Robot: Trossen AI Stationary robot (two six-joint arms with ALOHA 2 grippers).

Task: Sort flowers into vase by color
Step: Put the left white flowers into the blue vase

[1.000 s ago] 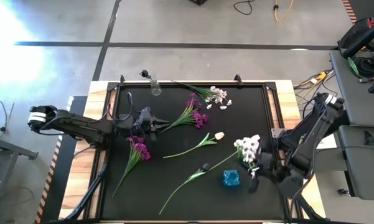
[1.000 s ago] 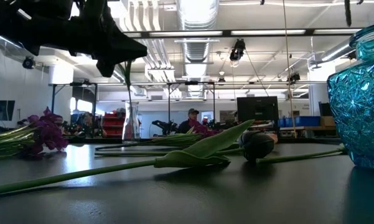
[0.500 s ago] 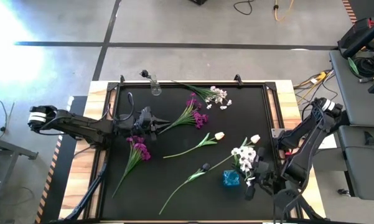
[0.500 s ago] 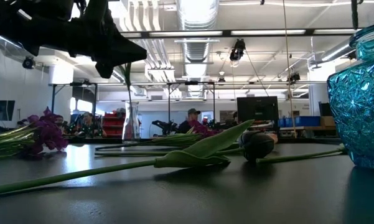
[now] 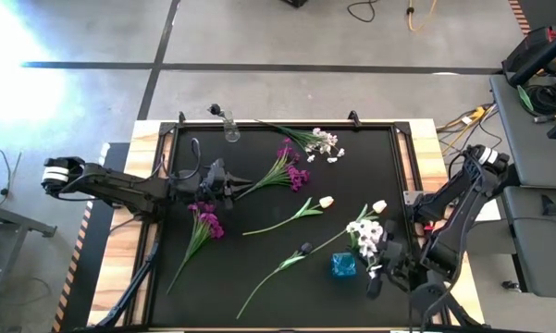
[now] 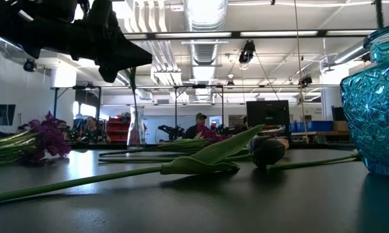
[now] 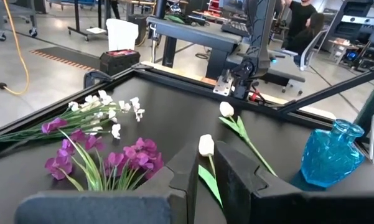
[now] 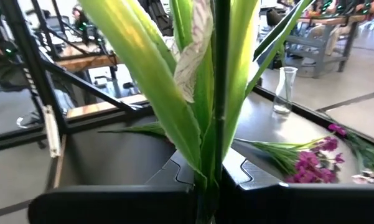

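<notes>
White flower bunch (image 5: pixel 366 230) barely shifted, seemingly clamped by right end effector (image 5: pixel 381 265)

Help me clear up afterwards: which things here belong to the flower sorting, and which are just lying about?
Job: blue vase, clear glass vase, purple sprays, white spray, cream tulip, dark bud, white bunch held by the right end effector, left end effector near a purple spray.
Lying about: floor cables, side desk.
</notes>
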